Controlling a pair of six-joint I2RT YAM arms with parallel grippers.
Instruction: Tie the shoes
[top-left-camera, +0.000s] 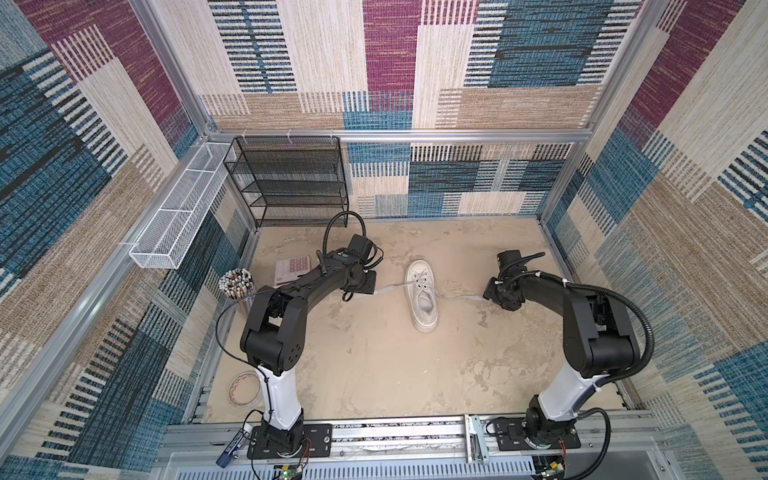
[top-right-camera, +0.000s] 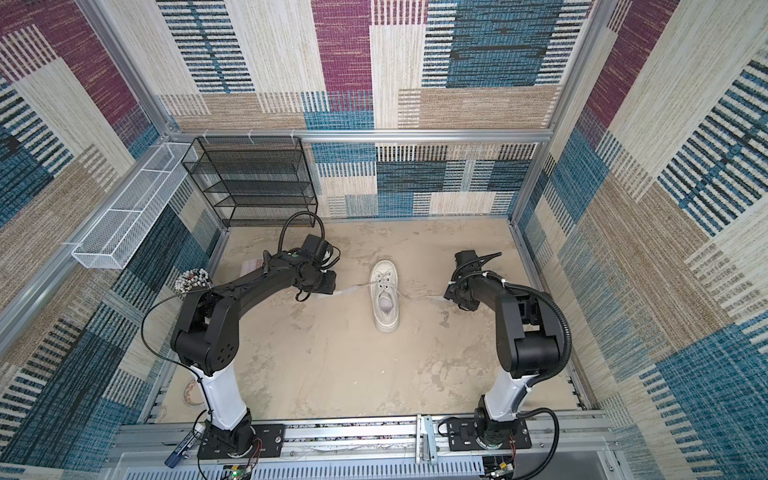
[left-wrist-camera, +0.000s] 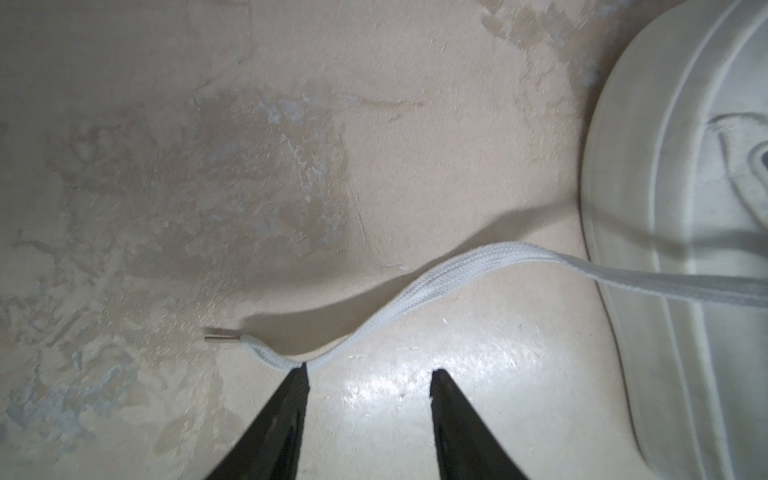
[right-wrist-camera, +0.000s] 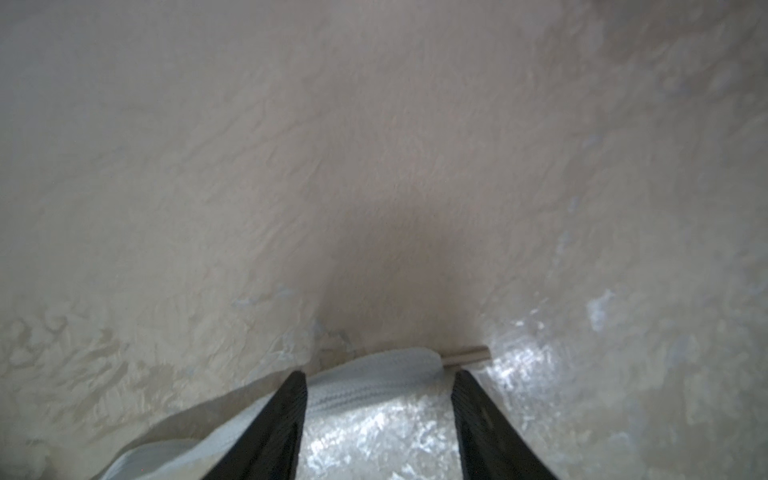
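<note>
The white sneaker (top-left-camera: 422, 300) stands on its thick sole near the middle of both top views (top-right-camera: 386, 297), toe toward the upper edge of the frame and heel toward the lower edge, on the mottled beige table (top-left-camera: 374, 365). Any mark on it is too small for us to read, as are the keys of the pink-keyed calculator (top-left-camera: 292, 270) left of centre, which the left arm partly covers.

Its laces are unknotted. The left lace (top-left-camera: 390, 287) trails from the eyelets toward the left of the frame, and the right lace (top-left-camera: 457, 297) trails toward the right.

The left claw (top-left-camera: 365, 286) sits low at the far end of the left lace, near the sneaker. In the left wrist view we see its jaws (left-wrist-camera: 369, 372) apart and holding nothing. The lace (left-wrist-camera: 457, 270) passes just ahead of the fingertips and touches the tip of one finger (left-wrist-camera: 291, 415), and its metal aglet (left-wrist-camera: 222, 334) lies on the table beyond.

The right claw (top-left-camera: 490, 293) sits low to the right of the sneaker. Its jaws (right-wrist-camera: 379, 374) also stand apart. The flat lace end (right-wrist-camera: 374, 374) lies across the gap between them, unpinched, with its aglet (right-wrist-camera: 467, 355) just beside one fingertip.

Around the edges we see a black mesh shelf rack (top-left-camera: 286, 183) at the back wall, a white mesh basket (top-left-camera: 178, 216) on the left rail, a cup of pencils (top-left-camera: 236, 282) and a tape roll (top-left-camera: 244, 388) at lower left.
</note>
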